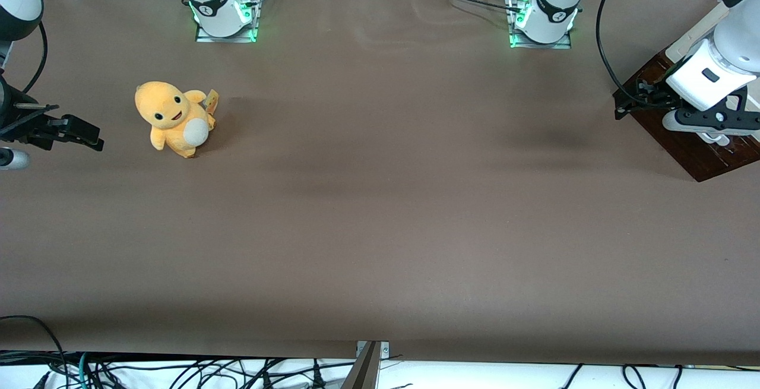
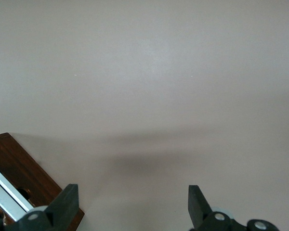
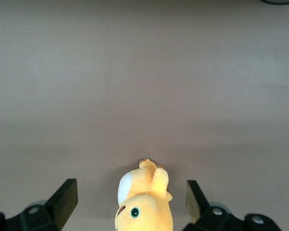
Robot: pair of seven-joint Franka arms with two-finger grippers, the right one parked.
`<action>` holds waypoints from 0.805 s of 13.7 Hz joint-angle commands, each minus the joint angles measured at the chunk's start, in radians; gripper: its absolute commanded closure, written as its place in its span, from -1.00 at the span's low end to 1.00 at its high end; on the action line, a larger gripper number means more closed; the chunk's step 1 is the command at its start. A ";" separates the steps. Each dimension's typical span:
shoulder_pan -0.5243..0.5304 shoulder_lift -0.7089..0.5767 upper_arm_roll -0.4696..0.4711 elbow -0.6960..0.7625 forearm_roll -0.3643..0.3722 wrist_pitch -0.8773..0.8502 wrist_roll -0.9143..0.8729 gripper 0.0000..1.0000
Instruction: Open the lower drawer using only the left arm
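We see the dark brown wooden drawer unit (image 1: 692, 145) at the working arm's end of the brown-covered table (image 1: 380, 228), approx 3 o'clock from table centre in the front view. The large white jointed left arm (image 1: 721, 59) w/ its looping black cable hangs right over it, so most of the unit is hidden. We can't pick out the lower drawer itself in the front view, nor tell if it's shut.

The grey-black gripper (image 2: 130, 204) is high up beside the unit; its two dark fingers (image 2: 67, 202) stand wide apart w/ nothing between them, only bare table. In the wrist view a corner of the dark wood shows w/ a long white bar (image 2: 7, 195) on it, probably a drawer handle; which drawer, we can't say.

Handling, as we judge it: wood drawer is stiff, not fragile, likely light and sliding on runners w/ some friction. Smooth white bar could be slippery, so we'd take hold across its middle, fingers either side of the bar, and pull straight out along the runners to avoid jamming. The unit itself may slide on the cloth if pulled hard.

Containers: drawer contents not visible. A yellow plush toy w/ white belly (image 1: 175, 117) sits on the table toward the parked arm's end, approx 9–10 o'clock from centre, well apart from the unit.
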 commanded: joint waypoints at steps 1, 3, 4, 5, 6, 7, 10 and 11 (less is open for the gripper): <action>-0.001 -0.008 0.004 0.009 -0.024 -0.018 0.002 -1.00; -0.001 -0.008 0.005 0.009 -0.024 -0.018 0.000 -1.00; -0.001 -0.008 0.005 0.009 -0.024 -0.018 0.000 -1.00; -0.001 -0.008 0.005 0.009 -0.024 -0.018 -0.001 -1.00; -0.001 -0.008 0.005 0.009 -0.024 -0.018 -0.003 -1.00; -0.001 -0.008 0.005 0.009 -0.024 -0.018 -0.001 -1.00; -0.001 -0.008 0.004 0.009 -0.020 -0.018 -0.006 -1.00; -0.001 -0.008 0.004 0.009 -0.018 -0.018 -0.006 -1.00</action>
